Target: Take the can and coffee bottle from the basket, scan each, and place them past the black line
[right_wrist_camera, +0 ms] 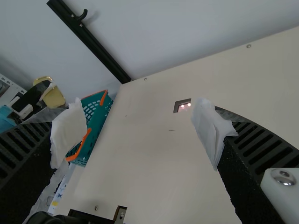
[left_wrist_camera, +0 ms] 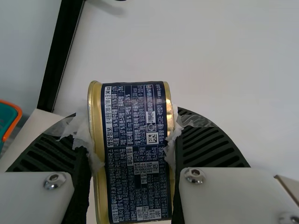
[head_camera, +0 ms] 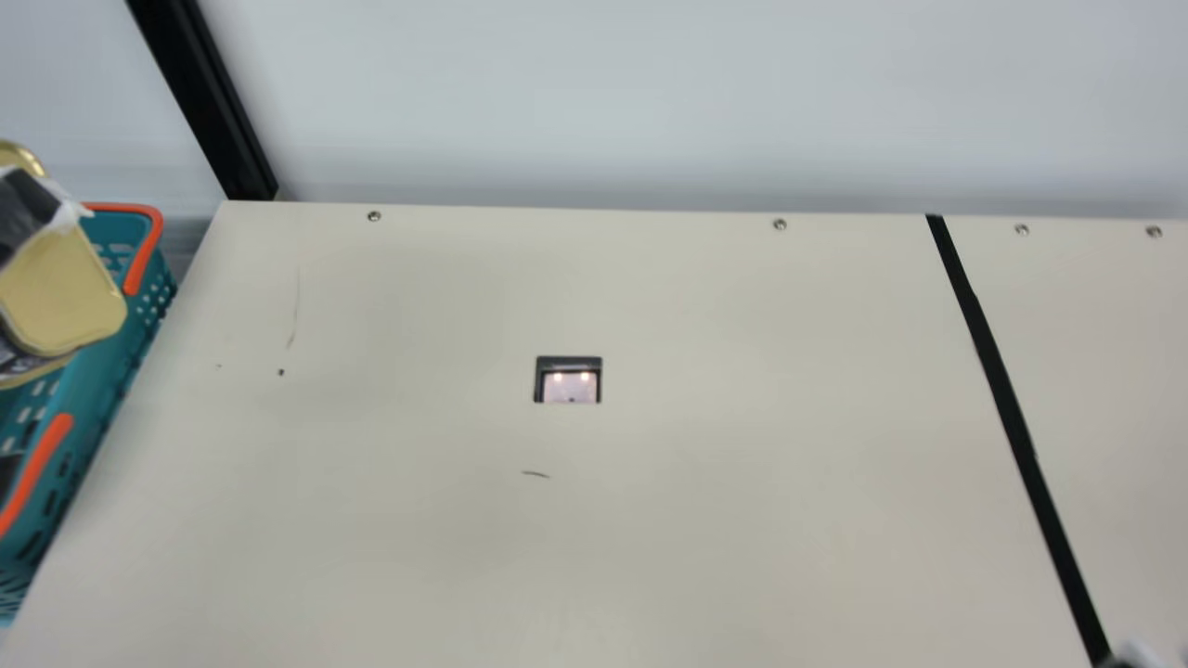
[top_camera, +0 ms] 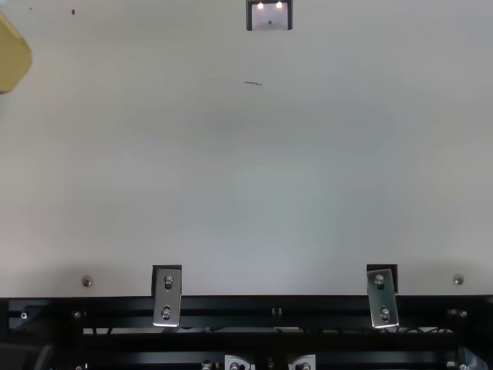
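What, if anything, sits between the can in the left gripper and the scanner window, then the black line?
Nothing visible. The can, held in the left gripper, overlaps the basket in the main view but looks raised above its rim; the scanner window and black line lie flat.

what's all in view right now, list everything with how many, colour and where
can: one, gold with navy label, in the left jaws
basket: one, teal with orange handles, off the table's left side
dark thing: one, in the basket, too cut off to name
scanner window: one, dark-framed, set in the tabletop
black line: one, across the table's right side
table: one, cream, between the arms
post: one, black, behind the table's far left corner
brackets: two, silver, at the table edge in the top view
left gripper: one, black, jaws shut on the can
right gripper: one, black, jaws open
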Action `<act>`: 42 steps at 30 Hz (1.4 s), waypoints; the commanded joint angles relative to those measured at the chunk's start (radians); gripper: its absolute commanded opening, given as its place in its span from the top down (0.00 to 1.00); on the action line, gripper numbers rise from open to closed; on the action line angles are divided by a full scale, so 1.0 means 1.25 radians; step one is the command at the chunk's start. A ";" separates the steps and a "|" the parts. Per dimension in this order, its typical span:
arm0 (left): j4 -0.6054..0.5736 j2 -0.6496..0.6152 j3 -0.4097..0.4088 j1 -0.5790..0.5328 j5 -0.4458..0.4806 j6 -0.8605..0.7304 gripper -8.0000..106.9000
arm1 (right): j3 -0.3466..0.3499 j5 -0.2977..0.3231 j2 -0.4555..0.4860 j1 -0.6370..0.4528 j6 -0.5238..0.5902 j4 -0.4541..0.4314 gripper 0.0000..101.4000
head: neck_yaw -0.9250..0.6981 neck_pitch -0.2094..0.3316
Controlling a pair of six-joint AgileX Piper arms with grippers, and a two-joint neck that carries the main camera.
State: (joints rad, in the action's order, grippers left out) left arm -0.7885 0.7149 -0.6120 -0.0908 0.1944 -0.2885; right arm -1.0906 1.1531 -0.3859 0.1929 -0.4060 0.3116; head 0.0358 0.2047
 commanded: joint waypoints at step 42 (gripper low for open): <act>0.281 0.228 0.240 -0.391 -0.585 0.144 0.84 | 0.000 0.000 0.000 0.000 0.000 0.000 0.00 | 0.069 -0.031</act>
State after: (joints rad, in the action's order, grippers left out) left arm -0.4656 0.9290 -0.3221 -0.5616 -0.4285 -0.1606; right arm -1.0906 1.1531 -0.3859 0.1929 -0.4060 0.3116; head 0.1126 0.1638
